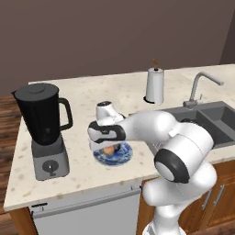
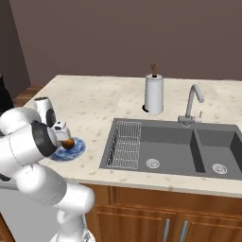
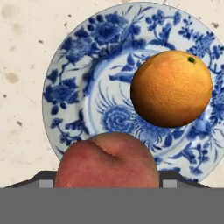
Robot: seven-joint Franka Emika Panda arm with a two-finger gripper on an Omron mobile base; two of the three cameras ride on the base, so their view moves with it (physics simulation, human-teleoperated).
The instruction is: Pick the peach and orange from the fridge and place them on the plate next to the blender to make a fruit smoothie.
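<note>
Right now my gripper (image 3: 107, 186) hangs just above the plate (image 3: 70, 87), pinching the peach (image 3: 107, 162) between its tips; the fruit fills the gap at the bottom of the hand view, with a dark tip showing on each side of it, so I judge the jaws pressed onto it, not spread; the orange (image 3: 171, 89) already sits on the plate, off to one side of the centre, which leaves bare patterned surface on the other side for the peach; judging from that, the orange half of the job is done and this is the set-down step for the second fruit.

From the left base view the plate (image 1: 124, 156) lies on the desk (image 1: 82, 98) just beside the blender (image 1: 42, 128), and my hand hides only the back-left part of the plate; an orange-toned fruit peeks out under the hand, which one I cannot tell; the paper-towel roll (image 1: 155, 86) and the sink (image 1: 215, 117) are well apart from the plate, so nothing crowds the drop zone.

Next move, my guess: lower a little, keep the peach apart from the orange so it does not knock it rolling, then release; risk is a round fruit on a shallow plate, so it could roll off the rim if let go too high.
</note>
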